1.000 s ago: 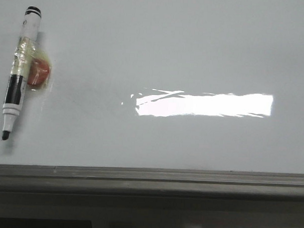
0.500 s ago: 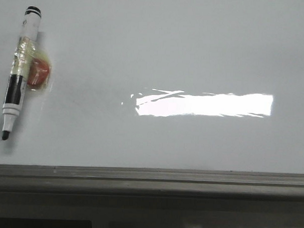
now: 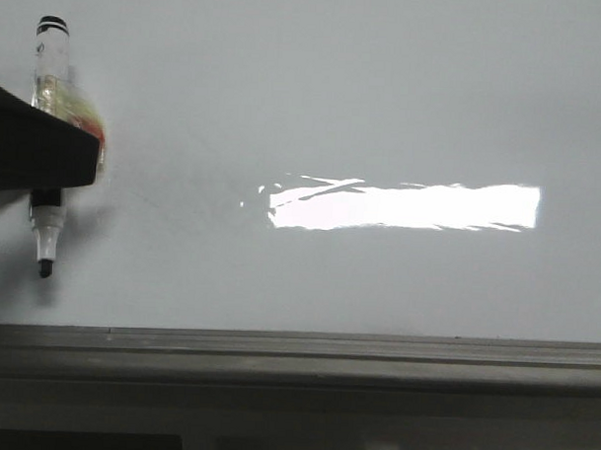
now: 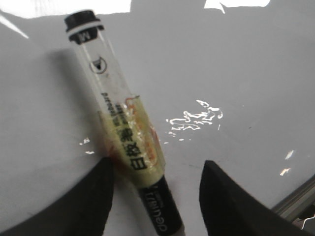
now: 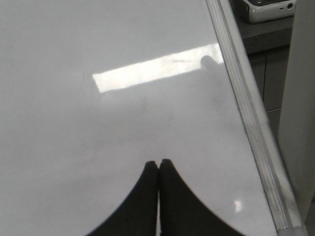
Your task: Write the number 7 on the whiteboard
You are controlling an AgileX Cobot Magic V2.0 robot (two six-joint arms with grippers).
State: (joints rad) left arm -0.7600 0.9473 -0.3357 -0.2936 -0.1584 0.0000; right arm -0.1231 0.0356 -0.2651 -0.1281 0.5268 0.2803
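Your left gripper (image 4: 155,184) had just moved in over the marker (image 4: 123,137), fingers spread either side, ungrasped; the marker shifted slightly. The whiteboard (image 3: 384,109) beneath carried no 7. Your right gripper (image 5: 158,169) sat clenched, empty.

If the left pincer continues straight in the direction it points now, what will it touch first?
Most likely the marker: it lies between the open fingers of the left pincer, with the whiteboard under it. Depth is unclear, so contact may already be close.
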